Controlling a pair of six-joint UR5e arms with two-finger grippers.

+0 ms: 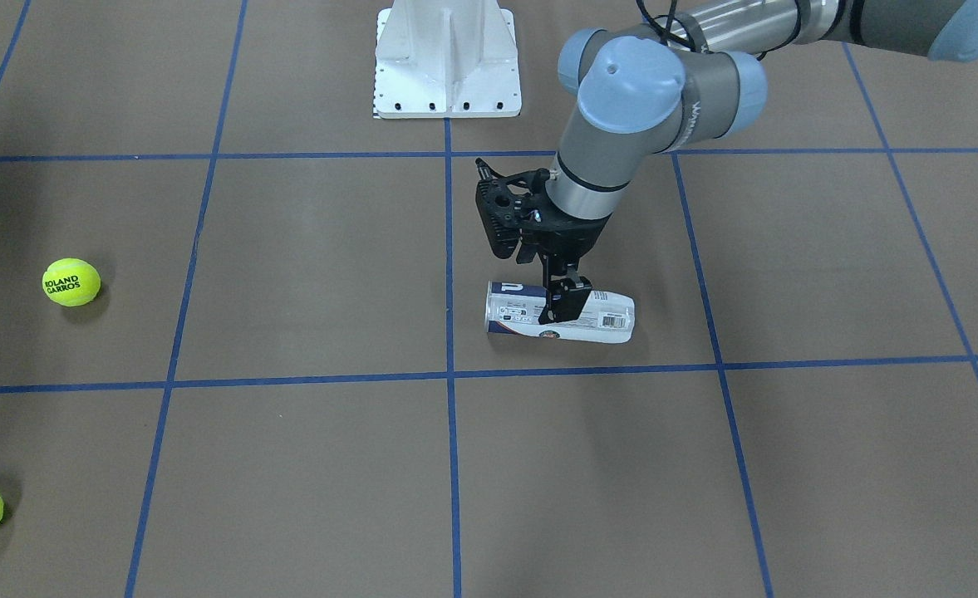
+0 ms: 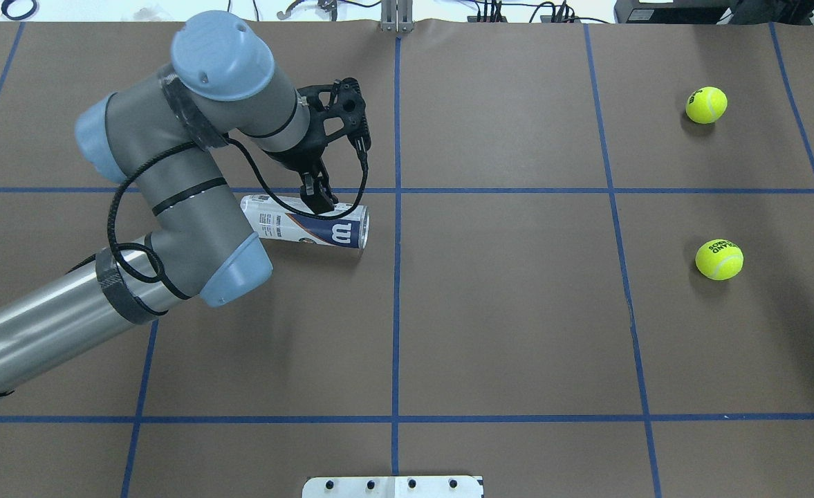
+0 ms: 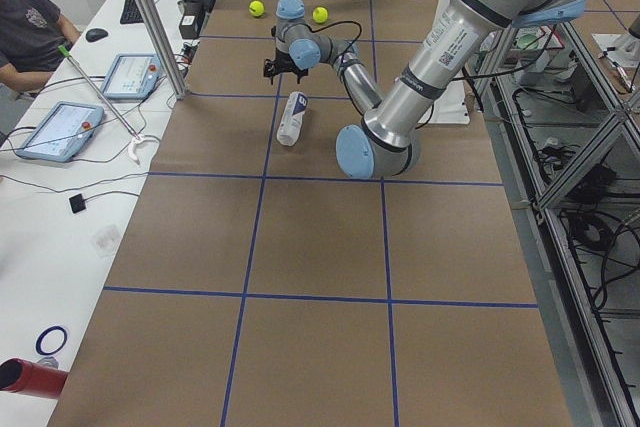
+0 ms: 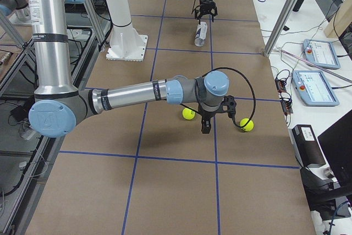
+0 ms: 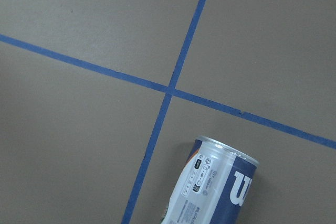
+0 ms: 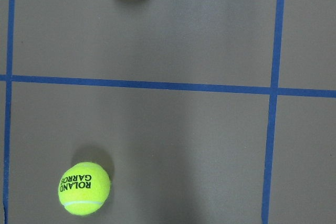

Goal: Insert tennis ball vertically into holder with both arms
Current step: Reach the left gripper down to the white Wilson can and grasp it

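- Plainly, the front-facing view: the holder [image 1: 605, 317] lies on its side, long axis running 9 to 3 o'clock; the left gripper [image 1: 566, 309] is still above it, one finger across the label; the jaws are open, not pinching it.
- Overhead view: the holder's silver-rimmed end points to 3 o'clock; the Roland Garros ball [image 2: 719, 259] and the second ball [image 2: 706, 104] sit well apart from it that way.
- Right side view: the right gripper [image 4: 204, 129] hangs between the two balls with nothing seen in it; how far open it is I cannot tell.
- Left wrist view: only the holder's rimmed end shows, at 5 o'clock; no fingers.
- Right wrist view: the balls show at 7 and 11 o'clock.
- Judgement: the step is grasping the holder; next, a firm clamp, then standing it open end up while the right arm takes a ball.
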